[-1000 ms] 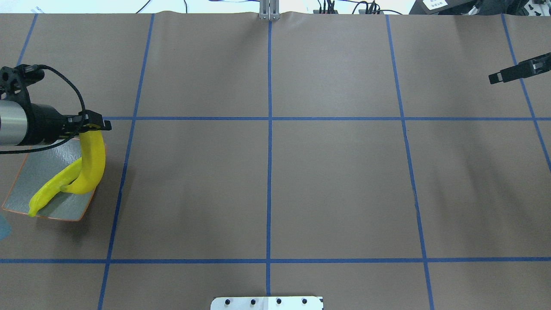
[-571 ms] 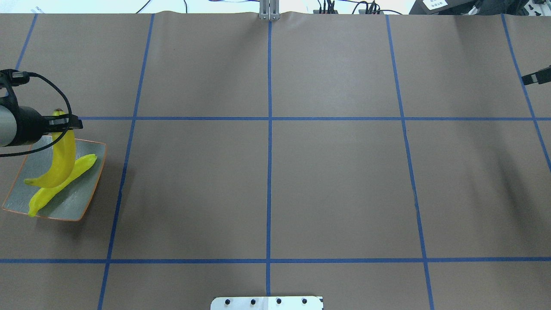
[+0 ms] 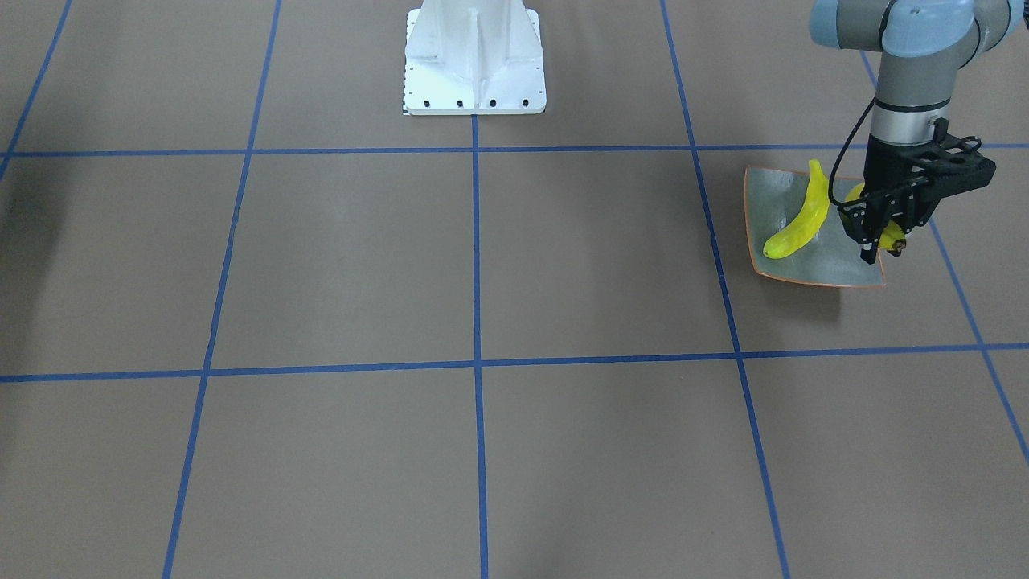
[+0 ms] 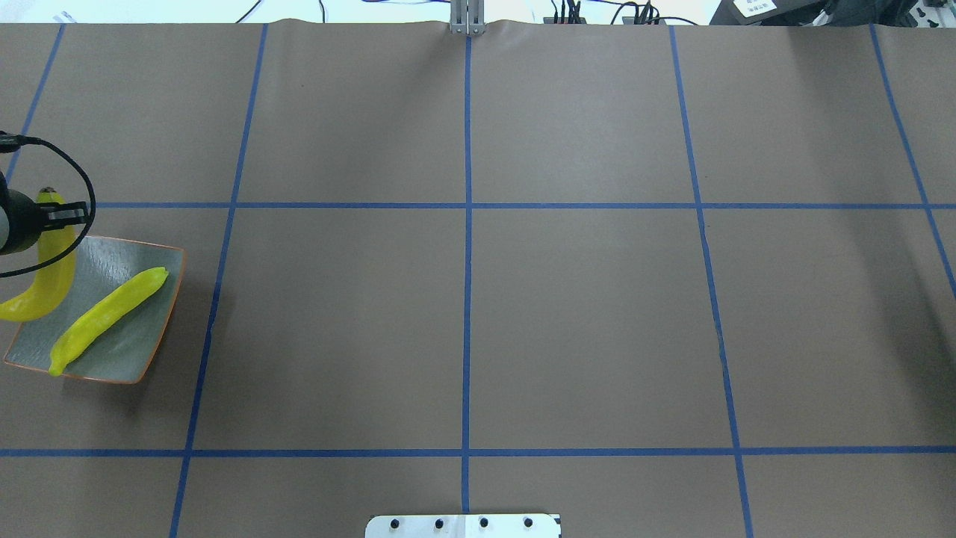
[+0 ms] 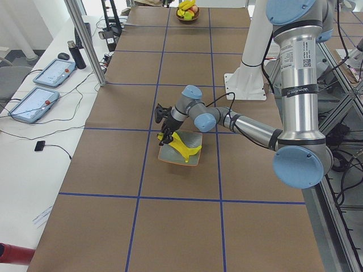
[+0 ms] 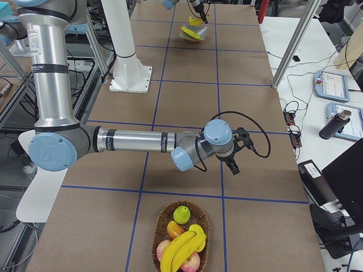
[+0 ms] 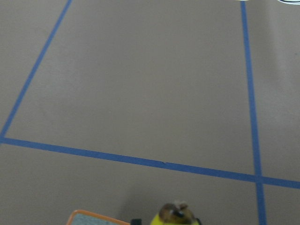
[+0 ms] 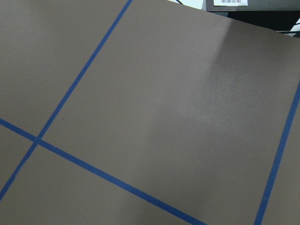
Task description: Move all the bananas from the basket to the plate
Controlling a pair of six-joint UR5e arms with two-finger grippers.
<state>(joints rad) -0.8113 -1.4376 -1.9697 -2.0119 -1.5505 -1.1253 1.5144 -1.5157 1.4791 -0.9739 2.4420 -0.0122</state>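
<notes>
Here, at the far left of the counter point(image 4: 582, 321), the left pincer point(image 4: 69, 214) is clamped on the stem end of the carried banana point(image 4: 46, 288). The fruit hangs curving down over the left edge of the plate point(image 4: 138, 347). Whether its lower tip touches the dish cannot be told. The left wrist view shows the yellow stem end with its dark tip poking up between the jaws. Just to the right, a second banana point(image 4: 108, 317) lies flat on the plate, running diagonally from the near left corner toward the far right one.

The wide middle of the counter carries nothing of the task. Well apart, at the right end, the right pincer point(image 6: 233, 164) hovers above the brown surface. It shows only in the side view, its jaws wide open. Near it stands the basket point(image 6: 154, 238), where more bananas point(image 6: 180, 246) rest on top of other fruit.

By the look of it each banana is light, fairly stiff and smooth-skinned. Its curve would likely let it rock or roll once set down. Held by the stem end it probably swings. A grip across the narrow width nearer the middle would likely carry the rest more steadily, and firm pressure seems safe
</notes>
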